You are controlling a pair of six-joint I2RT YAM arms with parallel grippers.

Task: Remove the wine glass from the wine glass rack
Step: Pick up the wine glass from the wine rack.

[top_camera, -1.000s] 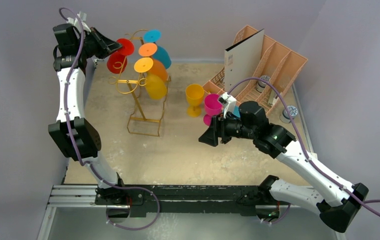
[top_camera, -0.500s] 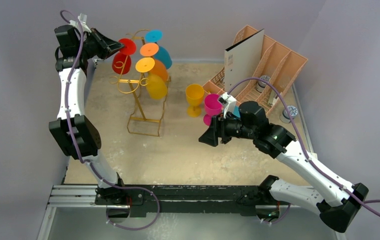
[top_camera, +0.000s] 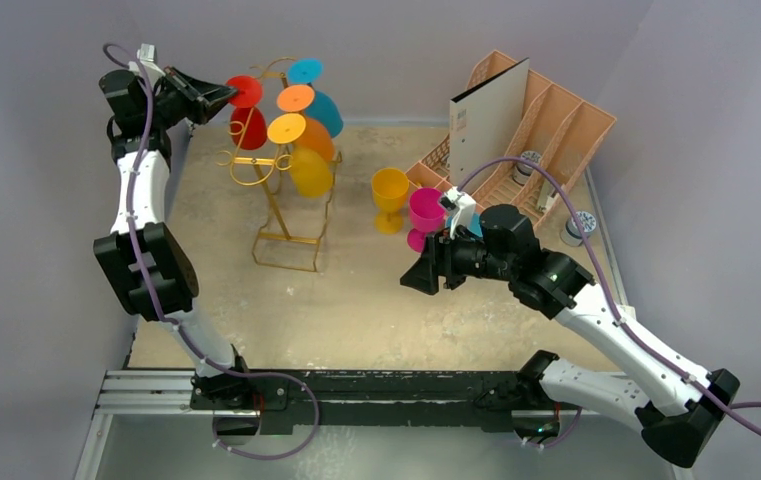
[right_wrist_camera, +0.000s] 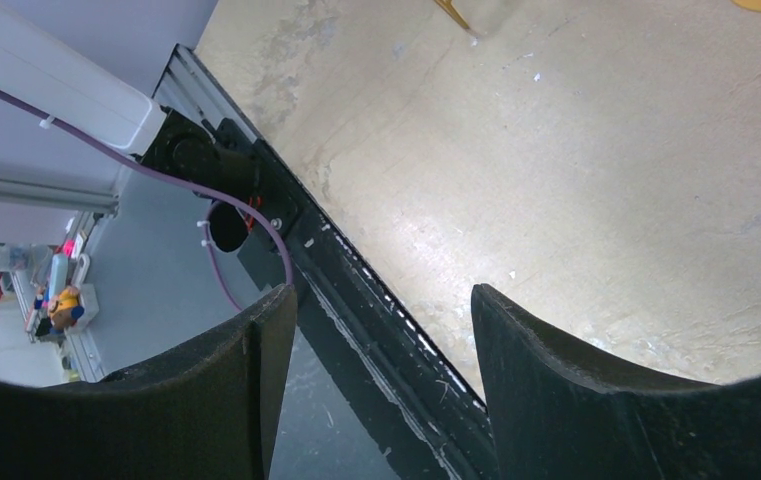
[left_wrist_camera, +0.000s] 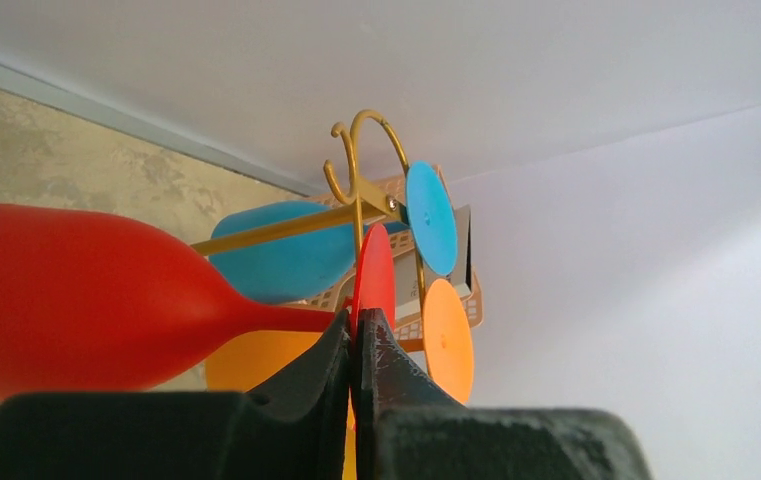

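A red wine glass [top_camera: 247,128] hangs at the upper left of the gold wine glass rack [top_camera: 278,205], its bowl [left_wrist_camera: 76,300] large at the left of the left wrist view. My left gripper [top_camera: 220,95] is shut on the thin edge of its round red foot [left_wrist_camera: 374,270]. Whether the stem still rests on a hook arm I cannot tell. Blue [top_camera: 326,112], orange [top_camera: 296,98] and yellow [top_camera: 312,172] glasses hang on the rack's other arms. My right gripper [top_camera: 418,275] hovers open over the table's right middle, with nothing between its fingers [right_wrist_camera: 256,350].
A yellow glass [top_camera: 390,195] and a magenta glass [top_camera: 425,210] stand on the table just beyond my right wrist. A peach slotted organiser [top_camera: 556,125] holding a white folder [top_camera: 486,120] sits at the back right. The walls stand close behind the rack and beside my left arm.
My left wrist has drawn a little to the left and turned with the red glass's foot in it, and the bowl has swung slightly. The right arm has barely moved.
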